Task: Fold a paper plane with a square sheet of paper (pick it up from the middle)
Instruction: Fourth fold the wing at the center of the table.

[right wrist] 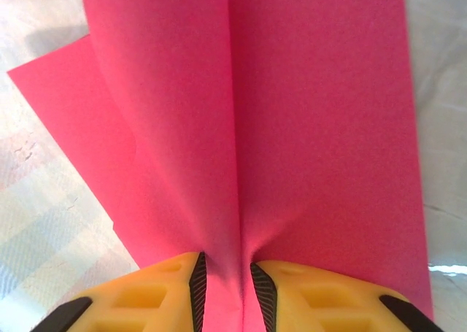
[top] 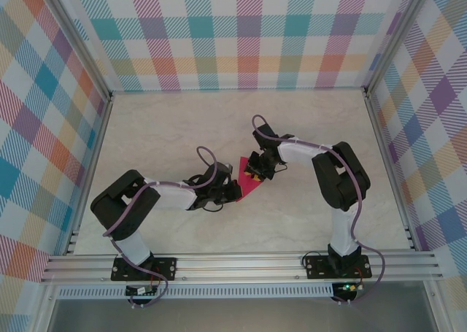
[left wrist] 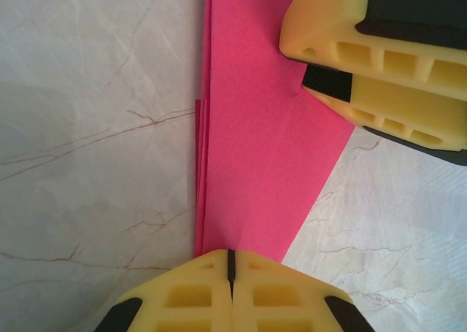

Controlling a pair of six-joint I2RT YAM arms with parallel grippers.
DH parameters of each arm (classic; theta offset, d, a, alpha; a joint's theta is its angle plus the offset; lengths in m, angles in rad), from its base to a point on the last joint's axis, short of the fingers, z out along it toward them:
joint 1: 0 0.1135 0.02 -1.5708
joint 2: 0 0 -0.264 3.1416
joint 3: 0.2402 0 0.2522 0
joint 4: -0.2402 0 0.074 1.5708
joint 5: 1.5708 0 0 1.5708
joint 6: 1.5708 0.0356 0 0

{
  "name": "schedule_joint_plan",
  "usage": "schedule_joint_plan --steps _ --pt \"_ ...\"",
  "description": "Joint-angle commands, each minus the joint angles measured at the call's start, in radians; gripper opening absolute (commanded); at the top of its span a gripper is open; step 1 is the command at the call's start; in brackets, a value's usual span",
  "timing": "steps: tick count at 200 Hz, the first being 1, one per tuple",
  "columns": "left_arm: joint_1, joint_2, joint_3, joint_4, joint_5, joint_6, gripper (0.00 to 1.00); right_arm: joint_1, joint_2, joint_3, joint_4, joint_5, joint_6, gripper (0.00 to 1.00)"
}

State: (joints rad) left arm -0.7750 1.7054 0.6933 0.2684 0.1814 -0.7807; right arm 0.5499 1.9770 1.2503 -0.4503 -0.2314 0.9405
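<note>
Left wrist view: paper pinched at one end

One paper [left wrist: 263,149] is counted, folded into long layers. At least three stacked edges are seen along its side, ahead and left of the left gripper [left wrist: 230,263]. That gripper's jaws are pressed together on the paper's narrow end, right at the fingertips, with no gap seen between them.

Two grippers are counted. The right gripper [left wrist: 314,76] is seen ahead and to the right, set on the paper's far edge. In the right wrist view a raised ridge of paper runs between its parted jaws, and the paper spreads forward from the fingertips to either side.

The paper is probably held at one end so that the layers are kept aligned while a crease is pressed. The table [left wrist: 87,128] lies beneath, left and right of the fold.
</note>
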Motion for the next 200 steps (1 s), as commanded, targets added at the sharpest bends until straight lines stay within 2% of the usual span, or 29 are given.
schedule_joint_plan --steps 1,32,72,136,200 --pt "-0.007 0.02 -0.007 -0.117 -0.036 0.019 0.02 -0.017 0.043 -0.067 -0.012 0.148 -0.058 0.31" --pt "-0.007 0.026 -0.008 -0.122 -0.027 0.022 0.0 -0.025 -0.061 -0.045 0.097 0.029 -0.163 0.35" --pt "-0.007 0.028 -0.005 -0.124 -0.023 0.027 0.0 -0.025 -0.171 -0.099 0.178 -0.023 -0.252 0.36" --pt "-0.006 0.041 0.014 -0.124 -0.008 0.031 0.0 -0.021 -0.093 -0.14 0.256 -0.247 -0.307 0.27" --pt "-0.007 0.04 0.019 -0.129 -0.01 0.026 0.0 -0.024 -0.023 -0.111 0.225 -0.209 -0.321 0.23"
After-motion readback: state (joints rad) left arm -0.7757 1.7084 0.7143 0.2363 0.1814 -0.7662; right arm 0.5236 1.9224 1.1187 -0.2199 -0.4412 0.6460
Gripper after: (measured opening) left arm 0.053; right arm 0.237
